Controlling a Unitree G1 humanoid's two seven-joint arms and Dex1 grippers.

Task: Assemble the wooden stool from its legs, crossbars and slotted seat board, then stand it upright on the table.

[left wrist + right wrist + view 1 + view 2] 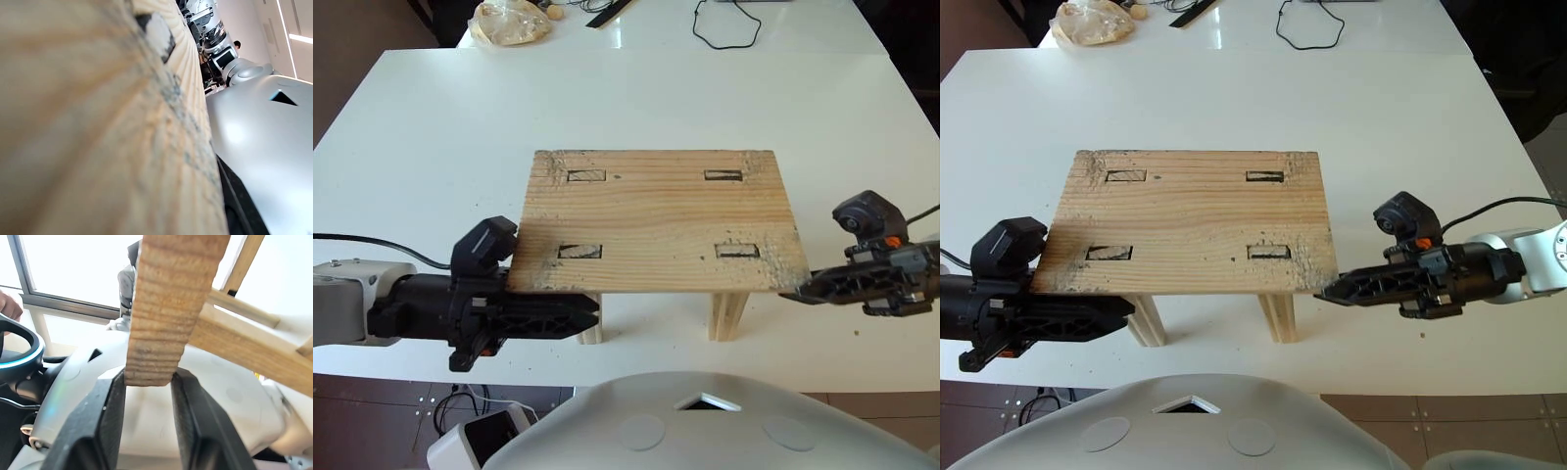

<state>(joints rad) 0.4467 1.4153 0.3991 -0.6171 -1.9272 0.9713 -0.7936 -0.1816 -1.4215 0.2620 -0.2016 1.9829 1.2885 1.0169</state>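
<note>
The right gripper point(1324, 291) has its two black fingers point(110, 416) closed to a narrow gap tight against both faces of the near right corner of the pale wooden slotted seat board point(651, 220). The left gripper point(592, 315) sits at the board's near left corner, and whether it grips cannot be told. The stool stands upright on its light wooden legs point(729, 315) mid-way across the white table point(431, 127), with a clear bag of tan contents point(512, 22) far to the left.

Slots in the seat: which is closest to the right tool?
The near-right slot, by the seat corner the right tool grips; the others lie farther left or back.
</note>
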